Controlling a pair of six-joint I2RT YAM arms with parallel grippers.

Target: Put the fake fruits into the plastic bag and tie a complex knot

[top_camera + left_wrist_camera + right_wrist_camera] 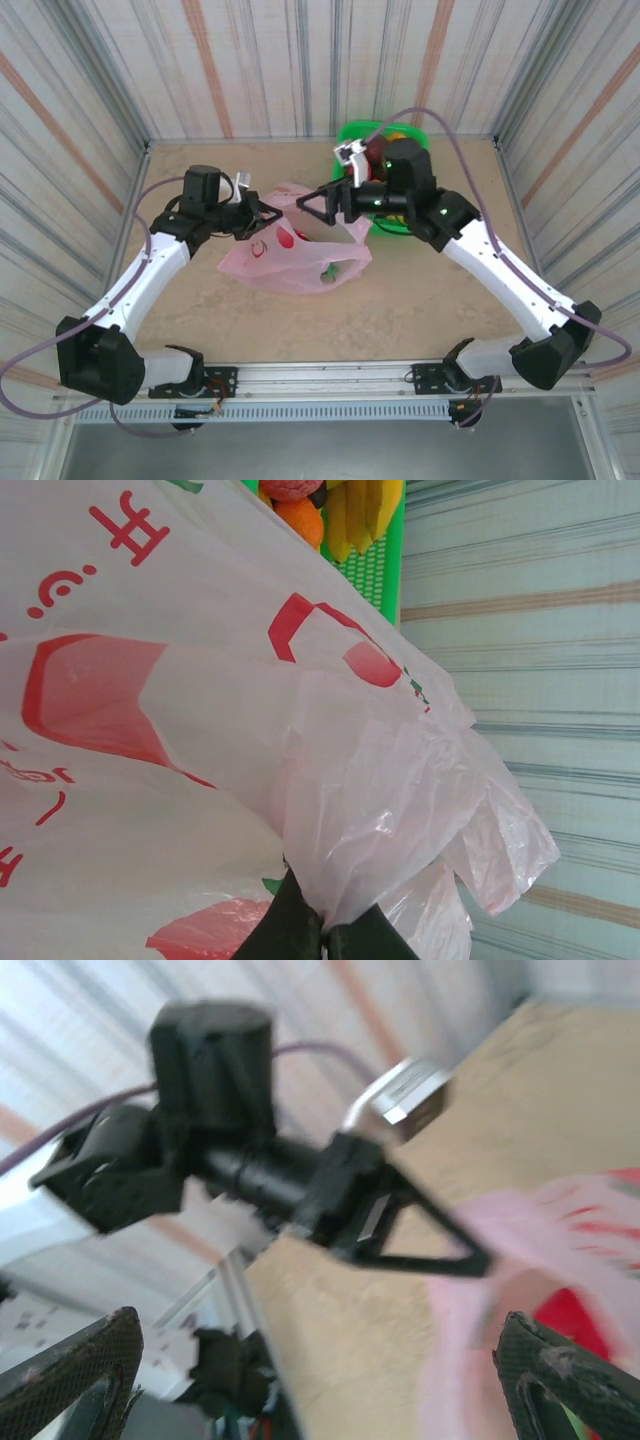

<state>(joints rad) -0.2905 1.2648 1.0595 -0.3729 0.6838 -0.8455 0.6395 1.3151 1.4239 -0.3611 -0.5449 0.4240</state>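
The pink plastic bag [296,256] lies slumped mid-table, and red and green shapes show through its film. My left gripper [266,216] is at the bag's upper left edge, shut on a bunched piece of the pink film [400,810], which rises from between its dark fingers [290,930]. My right gripper [313,207] hovers open just above the bag's top, facing the left gripper [400,1230], with nothing between its fingertips [560,1370]. Fake fruits, an orange piece [301,521] and yellow bananas [362,515], sit in the green basket [376,572]. No knot is visible.
The green mesh basket [352,133] stands at the back of the table, partly covered by my right arm. Striped walls close in the back and both sides. Bare tan tabletop [400,310] stretches in front of the bag.
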